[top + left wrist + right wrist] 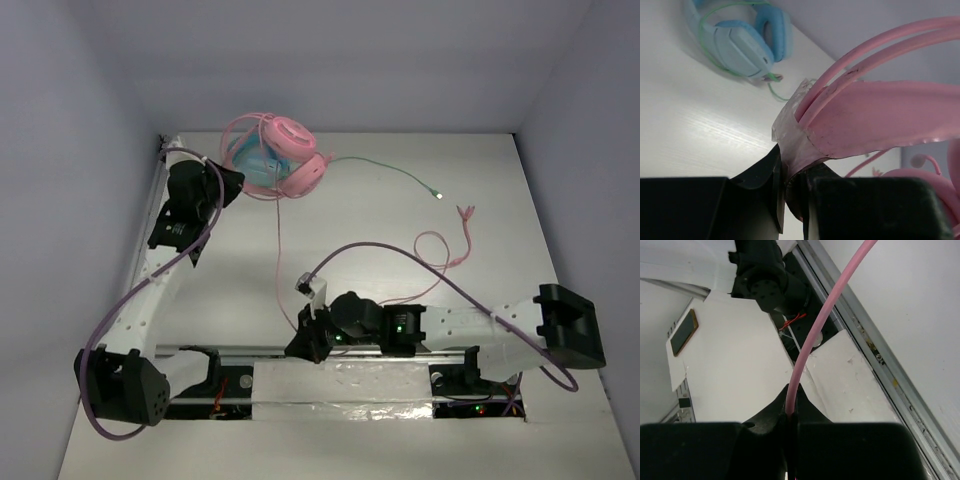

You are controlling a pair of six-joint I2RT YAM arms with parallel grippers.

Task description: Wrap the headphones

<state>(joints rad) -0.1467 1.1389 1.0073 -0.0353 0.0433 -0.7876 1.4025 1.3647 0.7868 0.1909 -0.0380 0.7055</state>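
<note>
Right gripper (790,421): black fingers pressed together at bottom of frame, thin pink cable (812,335) pinched in the seam. Cable rises from the pinch, bends rightward, exits at the top edge, taut-looking.
Behind it: black arm housing (765,277) at top, round joint facing the camera. Red wires (796,318) just below the housing.
Metal rail (875,355) runs diagonally, upper middle to lower right. Crinkled white panel (740,360) left of rail.
Small dark rectangle (684,329) on the panel's left part, possibly a label; too small to tell.
</note>
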